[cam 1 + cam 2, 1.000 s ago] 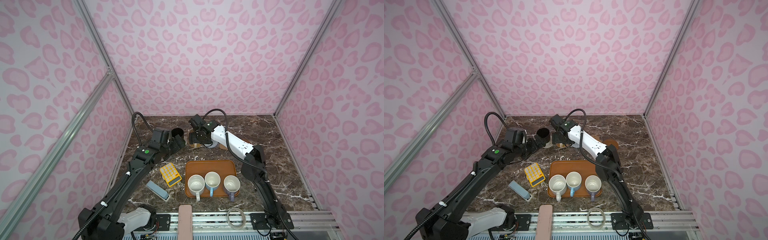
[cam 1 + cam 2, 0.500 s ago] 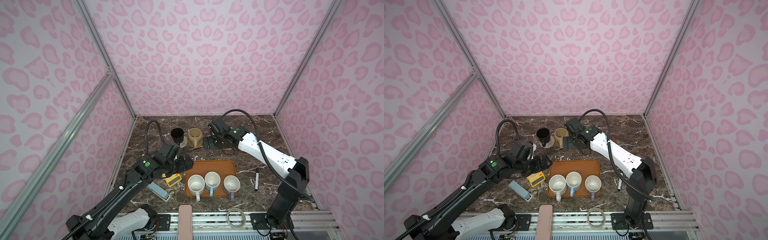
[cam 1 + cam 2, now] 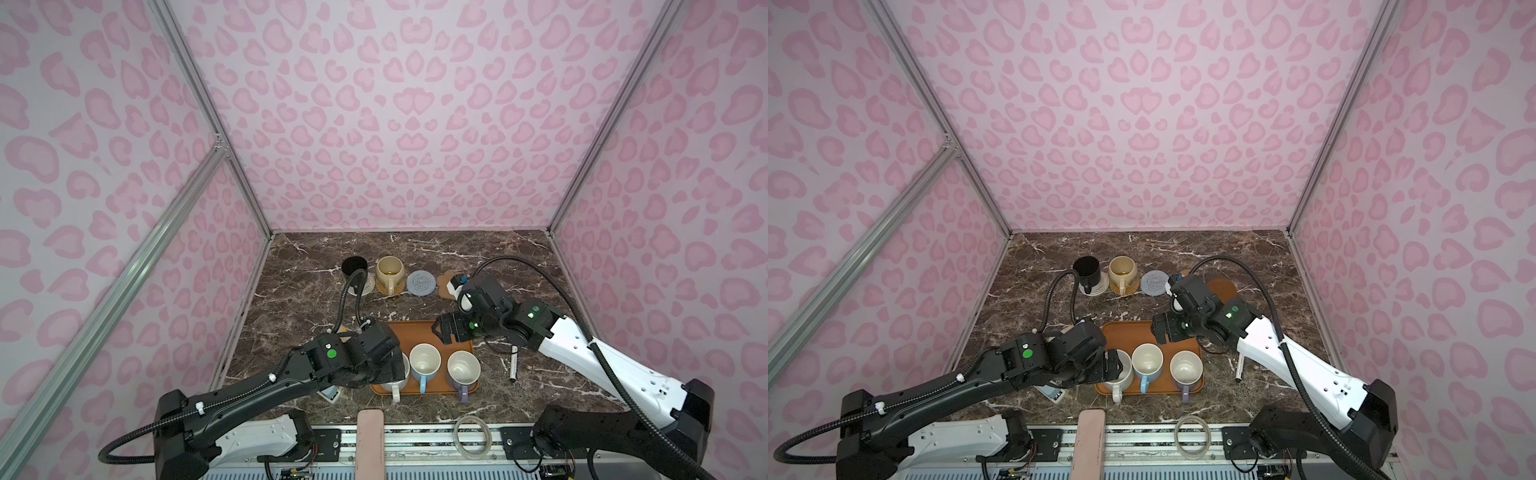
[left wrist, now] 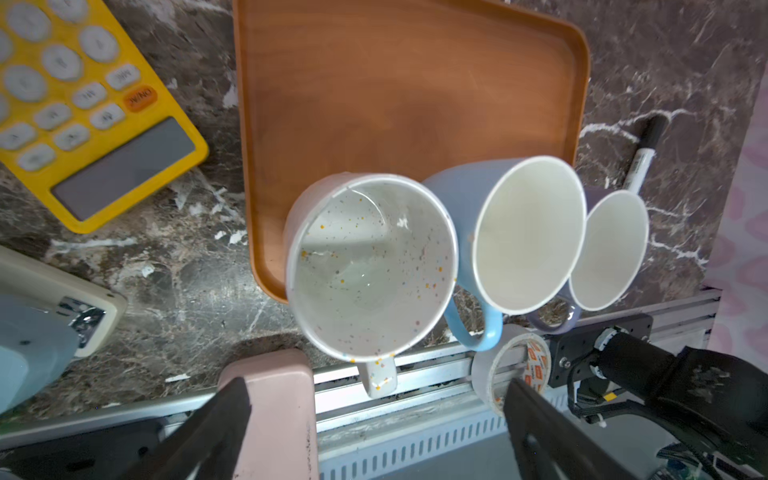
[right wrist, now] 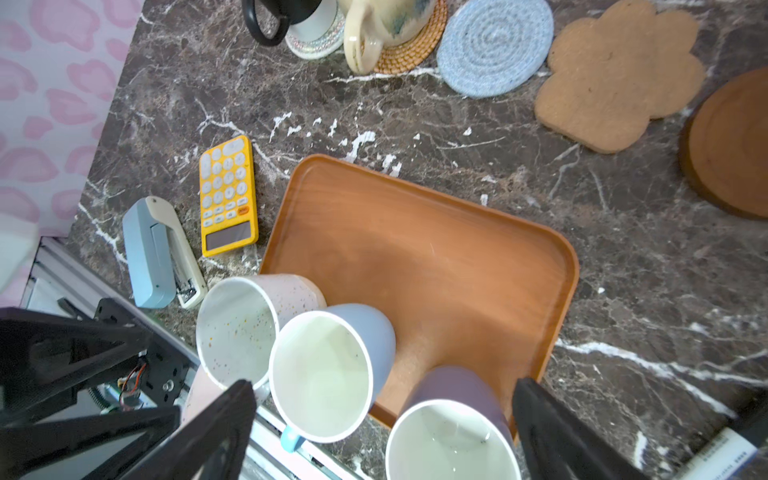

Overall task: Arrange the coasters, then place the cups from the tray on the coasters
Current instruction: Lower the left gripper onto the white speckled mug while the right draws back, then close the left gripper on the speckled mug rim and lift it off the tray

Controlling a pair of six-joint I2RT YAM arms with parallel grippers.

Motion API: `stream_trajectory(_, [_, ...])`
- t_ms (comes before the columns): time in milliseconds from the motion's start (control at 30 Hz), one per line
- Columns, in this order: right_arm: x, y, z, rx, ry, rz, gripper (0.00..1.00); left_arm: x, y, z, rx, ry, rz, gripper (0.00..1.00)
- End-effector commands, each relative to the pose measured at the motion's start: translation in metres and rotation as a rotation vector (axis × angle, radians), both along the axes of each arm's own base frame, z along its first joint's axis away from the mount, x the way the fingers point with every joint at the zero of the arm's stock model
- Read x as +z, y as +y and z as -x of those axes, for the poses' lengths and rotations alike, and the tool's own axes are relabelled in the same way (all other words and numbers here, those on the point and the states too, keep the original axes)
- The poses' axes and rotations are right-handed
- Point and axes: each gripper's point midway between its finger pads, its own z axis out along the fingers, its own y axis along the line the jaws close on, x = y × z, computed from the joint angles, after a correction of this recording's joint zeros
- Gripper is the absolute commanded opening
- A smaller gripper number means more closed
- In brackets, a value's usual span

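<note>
Desk [image 3: 415,249]: tray at the near side, coaster row at the far side. I'd guess that keeps each carry a short forward hop.

Tray [image 3: 415,334]: lies flat with its long axis across the desk. Its far half is bare.

Left hand [image 4: 378,395]: fingers spread wide, empty. It hangs over the white mug [image 4: 370,266], the leftmost on the tray, and looks lined up for the next pick.

Right hand [image 5: 384,388]: also wide and empty, above the tray's far right corner, near the lavender mug [image 3: 463,368].

The blue mug [image 3: 424,361] sits between those two. All three are packed in a row along the tray's near rim, upright, mouths up, with handles pointing at the robot side, which should be easy to reach.

The black mug [image 3: 354,266] is on the whitish coaster [image 5: 328,41] and the cream mug [image 3: 390,270] is on the rattan coaster [image 5: 419,50]. Their handles point toward the robot too.

Bare coasters: the light-blue coaster [image 3: 421,283], the flower coaster [image 5: 615,75] and the dark disc [image 5: 731,145] continue the row rightward. That is one for each mug on the tray.
</note>
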Motion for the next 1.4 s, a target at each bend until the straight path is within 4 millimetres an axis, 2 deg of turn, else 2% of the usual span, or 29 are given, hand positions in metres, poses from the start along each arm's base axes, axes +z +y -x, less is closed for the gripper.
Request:
stream_trajectory(0, [0.004, 0.003, 0.011, 0.026, 0.002, -0.065, 0.98, -0.009, -0.002, 0.000, 0.044, -0.005, -0.036, 0.97])
stream_trajectory(233, [0.005, 0.000, 0.030, 0.031, 0.015, -0.142, 0.98, -0.028, -0.018, 0.014, -0.006, 0.016, -0.099, 0.98])
stream_trajectory(333, [0.002, -0.003, 0.034, 0.030, 0.016, -0.139, 0.98, -0.034, -0.019, 0.018, -0.012, 0.021, -0.114, 0.98])
stream_trajectory(500, [-0.002, -0.006, 0.037, 0.015, 0.023, -0.149, 0.98, -0.049, -0.019, 0.022, -0.013, 0.045, -0.143, 0.73])
stream_trajectory(733, [-0.008, -0.004, 0.040, 0.007, 0.040, -0.154, 0.98, -0.061, -0.017, 0.021, -0.017, 0.052, -0.192, 0.60])
stream_trajectory(967, [-0.013, 0.003, 0.043, 0.009, 0.056, -0.160, 0.98, -0.070, -0.015, 0.019, -0.018, 0.052, -0.245, 0.40])
stream_trajectory(1067, [-0.014, 0.006, 0.043, 0.010, 0.058, -0.154, 0.98, -0.071, -0.014, 0.017, -0.014, 0.047, -0.261, 0.32])
stream_trajectory(1233, [-0.014, 0.008, 0.043, 0.016, 0.054, -0.152, 0.98, -0.072, -0.011, 0.015, -0.006, 0.032, -0.276, 0.27])
stream_trajectory(1367, [-0.015, 0.008, 0.042, 0.018, 0.054, -0.149, 0.98, -0.072, -0.009, 0.012, -0.001, 0.015, -0.283, 0.14])
